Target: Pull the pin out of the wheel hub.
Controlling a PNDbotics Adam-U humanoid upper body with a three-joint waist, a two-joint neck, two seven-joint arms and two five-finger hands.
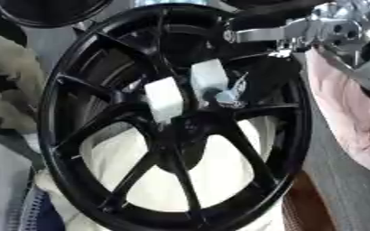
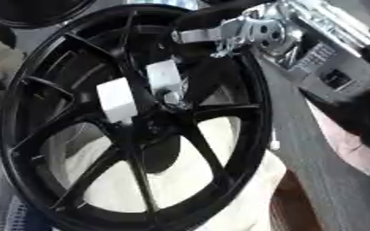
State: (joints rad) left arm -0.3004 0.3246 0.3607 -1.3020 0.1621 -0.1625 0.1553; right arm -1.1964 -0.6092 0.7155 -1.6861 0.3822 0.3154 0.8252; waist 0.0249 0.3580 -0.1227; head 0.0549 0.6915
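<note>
- Pale cloth shows behind the spokes of one black wheel hub, which lies nearly flat and fills both views.
- Two white blocks sit at the hub's centre – beside them one small silvery piece, possibly the pin.
- Right hand reaches in from the upper right, over the rim; whether its fingers are apart or together I cannot tell.
- Right eye view alone shows the arm's grey labelled housing.

Pink cloth bunched at the right, lying on a grey surface. White fabric shows low in the middle. A beige bundle sits at the left edge.
</note>
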